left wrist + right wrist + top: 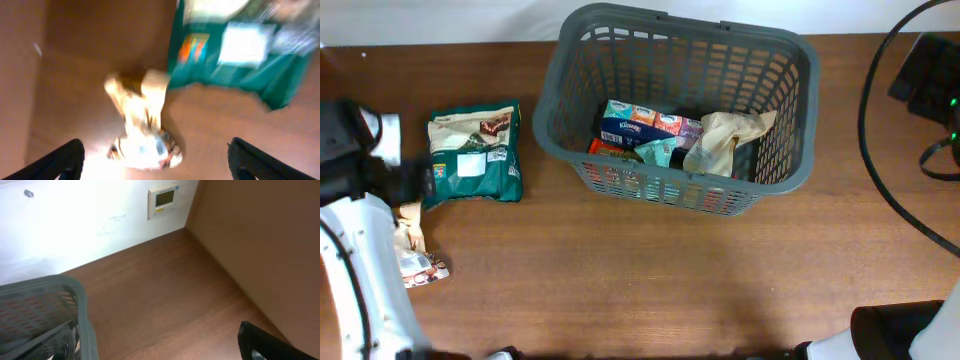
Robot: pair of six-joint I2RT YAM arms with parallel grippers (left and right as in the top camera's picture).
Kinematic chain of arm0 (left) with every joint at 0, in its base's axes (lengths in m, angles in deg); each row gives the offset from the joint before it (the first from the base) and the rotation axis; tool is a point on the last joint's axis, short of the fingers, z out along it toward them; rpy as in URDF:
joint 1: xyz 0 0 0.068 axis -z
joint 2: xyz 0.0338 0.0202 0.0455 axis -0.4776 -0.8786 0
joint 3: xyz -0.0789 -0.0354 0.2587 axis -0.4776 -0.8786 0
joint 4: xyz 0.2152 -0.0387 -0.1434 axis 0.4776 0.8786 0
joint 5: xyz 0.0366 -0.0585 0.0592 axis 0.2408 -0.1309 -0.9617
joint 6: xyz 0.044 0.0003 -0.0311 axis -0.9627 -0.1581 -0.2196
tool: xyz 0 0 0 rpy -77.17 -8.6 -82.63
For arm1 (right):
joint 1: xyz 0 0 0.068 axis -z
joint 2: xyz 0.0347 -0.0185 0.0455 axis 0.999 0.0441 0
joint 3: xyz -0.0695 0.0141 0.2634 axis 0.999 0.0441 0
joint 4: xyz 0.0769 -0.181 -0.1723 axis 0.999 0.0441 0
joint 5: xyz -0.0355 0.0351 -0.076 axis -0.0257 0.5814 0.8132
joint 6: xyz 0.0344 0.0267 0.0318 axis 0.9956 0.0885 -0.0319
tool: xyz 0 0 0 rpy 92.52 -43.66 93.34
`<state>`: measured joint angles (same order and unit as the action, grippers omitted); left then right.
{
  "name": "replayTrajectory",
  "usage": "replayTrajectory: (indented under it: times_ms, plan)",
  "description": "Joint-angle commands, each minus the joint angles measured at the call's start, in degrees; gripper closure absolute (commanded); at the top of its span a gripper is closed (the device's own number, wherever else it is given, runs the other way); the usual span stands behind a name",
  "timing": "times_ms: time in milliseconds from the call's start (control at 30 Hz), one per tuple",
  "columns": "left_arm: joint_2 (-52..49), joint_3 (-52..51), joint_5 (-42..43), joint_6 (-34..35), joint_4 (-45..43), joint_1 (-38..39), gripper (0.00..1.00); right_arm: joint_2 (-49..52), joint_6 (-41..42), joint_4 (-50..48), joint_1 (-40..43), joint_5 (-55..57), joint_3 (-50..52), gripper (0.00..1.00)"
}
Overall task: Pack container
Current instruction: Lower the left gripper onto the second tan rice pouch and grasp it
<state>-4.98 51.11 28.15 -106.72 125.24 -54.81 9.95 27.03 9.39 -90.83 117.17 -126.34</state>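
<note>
By the near left corner, the left gripper (157,152) hangs with its fingers spread wide and empty above a small crumpled snack pack (415,250). The right gripper (265,347), at the near right corner, is wide open too. Farther along the left edge lies a green bag (475,152). The container (620,185) stands against the far edge, right of centre, holding tissue boxes (640,122) and a beige bag (730,135).
</note>
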Motion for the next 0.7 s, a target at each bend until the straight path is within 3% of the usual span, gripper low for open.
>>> replayTrajectory:
  times_ms: [0, 67, 433, 667]
  plan:
    - [-0.8, -7.2, -0.9, -2.5, -0.3, -5.3, 0.13, -0.1, 0.1, 0.2, 0.4, -0.1, 0.0, 0.01]
    - [-1.1, -10.8, 1.3, -3.2, -2.1, -7.4, 0.14, -0.1, 0.1, 0.0, 0.4, -0.2, 0.0, 0.01]
    - [-1.1, -19.1, 7.4, -22.9, -6.4, -14.0, 0.13, -0.1, 0.1, -0.2, 0.4, -0.1, 0.0, 0.01]
    - [-1.1, -27.0, 8.0, -22.9, -19.1, -18.3, 0.13, -0.1, 0.1, -0.2, 0.4, -0.2, 0.0, 0.01]
